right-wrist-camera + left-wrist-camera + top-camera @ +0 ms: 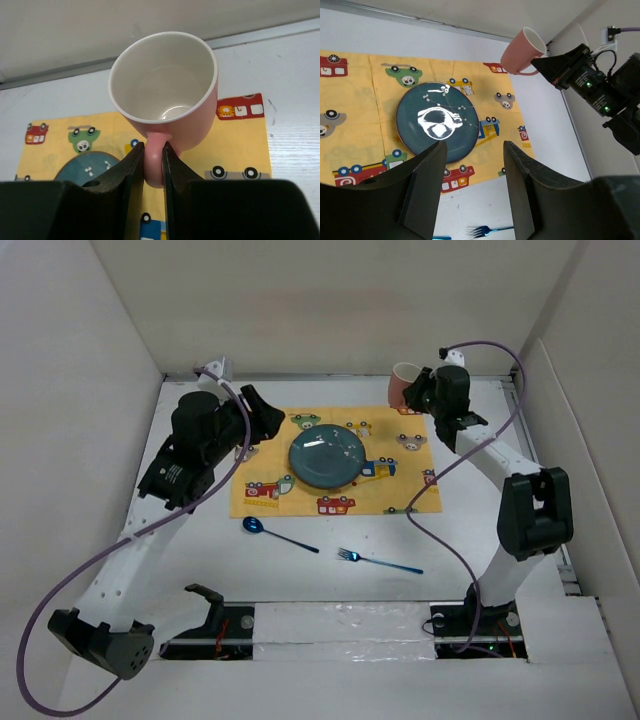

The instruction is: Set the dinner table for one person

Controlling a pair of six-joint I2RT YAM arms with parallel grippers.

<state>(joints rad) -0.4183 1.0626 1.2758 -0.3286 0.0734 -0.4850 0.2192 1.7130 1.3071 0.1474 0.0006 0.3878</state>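
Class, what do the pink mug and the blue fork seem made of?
The pink mug looks like glazed ceramic: glossy, thick white-lined wall. The blue fork is probably metal with a shiny blue finish: thin, reflective; plastic possible.

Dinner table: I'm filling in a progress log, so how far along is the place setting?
Done: the yellow placemat lies on the table, the teal plate at its middle. In hand: the right gripper clamps the pink mug by its handle near the placemat's far right corner; the left gripper is open, empty. Left: the spoon and fork lie on bare table, on the placemat's near side.
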